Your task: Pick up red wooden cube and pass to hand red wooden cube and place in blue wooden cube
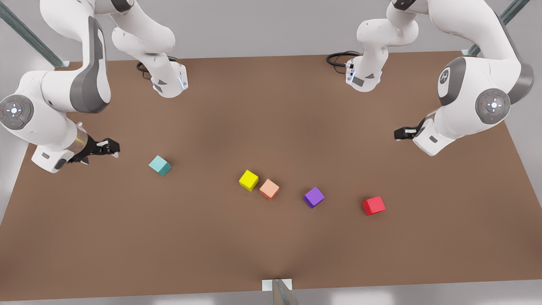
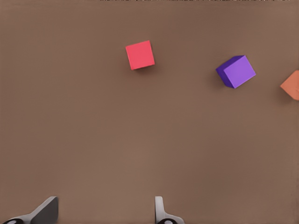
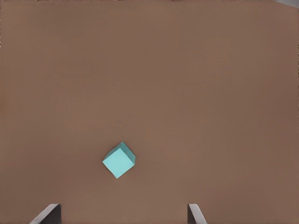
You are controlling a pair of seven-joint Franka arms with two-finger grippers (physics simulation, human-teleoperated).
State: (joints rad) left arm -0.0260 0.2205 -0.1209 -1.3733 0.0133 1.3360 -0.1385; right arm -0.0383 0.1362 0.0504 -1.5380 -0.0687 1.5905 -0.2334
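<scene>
We see even, diffuse light, no glare on the matte brown tabletop (image 1: 271,237). A darker soft patch sits mid-table. Shadows are short and faint: a thin dark rim hugs the small bright red wooden cube (image 2: 140,54), ahead of the left gripper's fingertips (image 2: 46,211), and the small teal wooden cube (image 3: 119,160), just ahead of the right gripper's fingertips (image 3: 195,213). Fingertip edges look crisp. White arm shells read bright, not blown out.

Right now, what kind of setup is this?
Likely a simulated two-arm tabletop test cell: a plain brown table carrying only small coloured cubes, such as the red wooden cube and the teal wooden cube, with two white Franka arms mounted at its far edge.
</scene>
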